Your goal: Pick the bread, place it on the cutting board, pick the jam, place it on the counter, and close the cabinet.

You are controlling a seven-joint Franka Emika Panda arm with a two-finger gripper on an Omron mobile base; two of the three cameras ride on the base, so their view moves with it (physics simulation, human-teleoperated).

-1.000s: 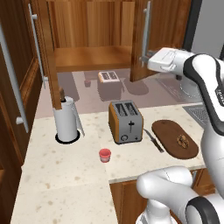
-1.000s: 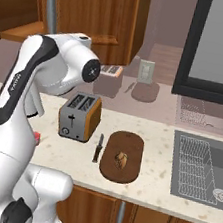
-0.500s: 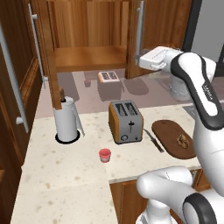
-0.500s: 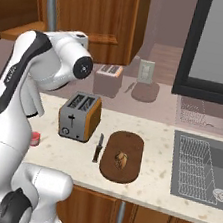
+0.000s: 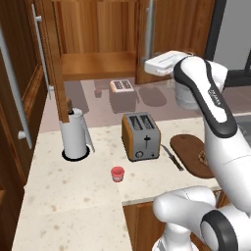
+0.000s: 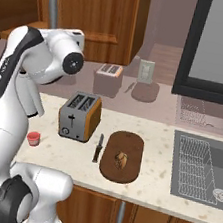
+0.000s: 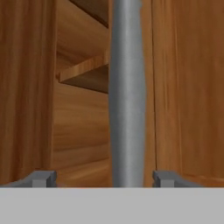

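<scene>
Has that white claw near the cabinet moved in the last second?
Yes. In the left base view the claw has slid left toward the cabinet door's steel handle.

The cabinet point(image 5: 98, 34) is looking like warm, smooth wood; its handle point(image 7: 127, 92) is looking like dull grey metal; the counter point(image 5: 63, 196) is looking like speckled stone; the cutting board point(image 6: 122, 155) is looking like dark, matt wood.

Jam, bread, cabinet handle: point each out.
jam point(image 5: 117, 173), left base view, jar's side.
bread point(image 6: 121, 159), right base view, middle of the lump.
cabinet handle point(image 7: 127, 96), hand view, mid-bar.
</scene>
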